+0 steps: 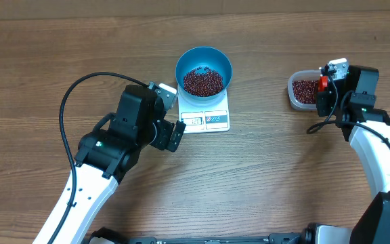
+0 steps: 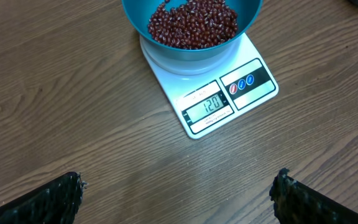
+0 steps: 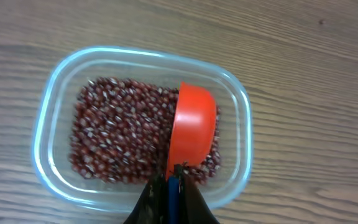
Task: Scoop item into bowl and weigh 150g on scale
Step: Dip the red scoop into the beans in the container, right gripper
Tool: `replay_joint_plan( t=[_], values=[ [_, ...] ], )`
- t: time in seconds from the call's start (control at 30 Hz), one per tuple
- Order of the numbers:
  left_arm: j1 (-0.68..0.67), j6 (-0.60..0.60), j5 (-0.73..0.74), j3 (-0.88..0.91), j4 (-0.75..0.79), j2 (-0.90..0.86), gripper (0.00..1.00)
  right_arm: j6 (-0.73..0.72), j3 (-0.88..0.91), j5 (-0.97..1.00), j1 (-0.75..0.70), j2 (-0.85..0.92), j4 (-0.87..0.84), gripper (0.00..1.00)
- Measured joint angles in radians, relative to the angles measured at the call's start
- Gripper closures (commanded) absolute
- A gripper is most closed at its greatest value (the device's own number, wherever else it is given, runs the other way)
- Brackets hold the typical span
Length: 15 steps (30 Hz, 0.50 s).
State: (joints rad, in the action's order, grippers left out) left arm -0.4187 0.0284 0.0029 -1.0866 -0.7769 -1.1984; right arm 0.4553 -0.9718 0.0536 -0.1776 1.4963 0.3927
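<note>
A blue bowl (image 1: pixel 204 70) sits on the 12 o'clock end of the white scale (image 1: pixel 205 116) near the middle of the wooden tabletop (image 1: pixel 46 54), and a heap of dark red beans (image 1: pixel 203 81) covers its bottom. The display (image 2: pixel 211 104) along the scale's 6 o'clock edge is lit and seems to read 120, with three round buttons beside it. The left gripper (image 1: pixel 175 132) hangs at about 8 o'clock of the scale, just beside it, with its jaws spread wide and nothing between them; in the left wrist view only its two dark fingertips (image 2: pixel 61 196) show at the bottom corners. Well apart at 3 o'clock of the scale lies a clear tub (image 3: pixel 55 106) with more beans in it. The right gripper (image 3: pixel 169 199) is closed tight on the handle of an orange scoop (image 3: pixel 193 127), whose cup is tipped on its side over the tub's 3 o'clock half; whether it touches the beans I cannot tell
</note>
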Motion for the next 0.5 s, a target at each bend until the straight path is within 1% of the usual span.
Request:
replay_joint_plan(
  t=[0.3, 0.5],
  values=[
    [0.0, 0.0, 0.0, 0.0, 0.0, 0.0, 0.0, 0.043, 0.0, 0.004, 0.0, 0.002, 0.051, 0.96],
    [0.0, 0.0, 0.0, 0.0, 0.0, 0.0, 0.0, 0.04, 0.0, -0.066, 0.0, 0.029, 0.063, 0.96]
  ],
)
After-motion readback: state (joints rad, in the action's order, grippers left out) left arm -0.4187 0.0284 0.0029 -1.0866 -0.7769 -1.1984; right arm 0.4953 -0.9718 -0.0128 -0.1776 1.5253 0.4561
